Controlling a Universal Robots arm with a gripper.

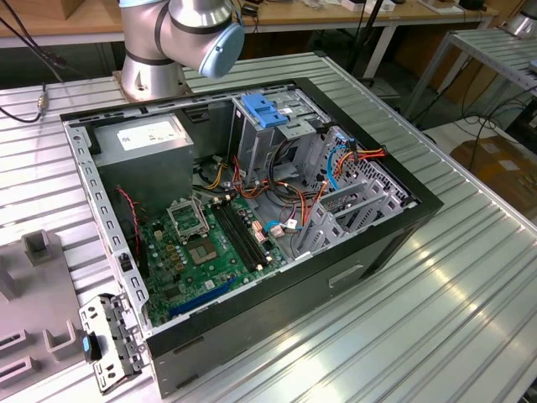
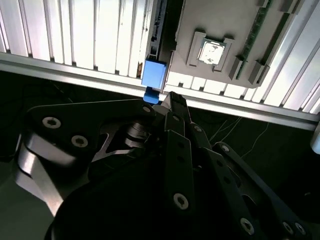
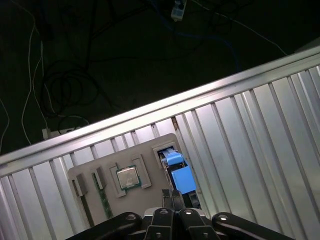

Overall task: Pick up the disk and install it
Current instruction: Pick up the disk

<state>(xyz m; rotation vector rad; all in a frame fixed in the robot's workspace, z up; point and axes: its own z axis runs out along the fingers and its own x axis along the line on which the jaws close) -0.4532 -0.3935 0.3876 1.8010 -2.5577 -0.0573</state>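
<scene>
The black linkage gripper (image 3: 170,194), closed on nothing, is hovering well above the blue-railed hard disk (image 3: 181,179) standing on edge in the grey fixture plate (image 3: 125,152), so pickup is pending, likely needing it opened and lowered.

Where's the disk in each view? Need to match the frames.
Exterior view: disk not visible.
Second wrist view: its blue end beside the fixture, by the tool.
First wrist view: blue end beside the fixture's chip.
Shared landmark: the grey fixture.
</scene>
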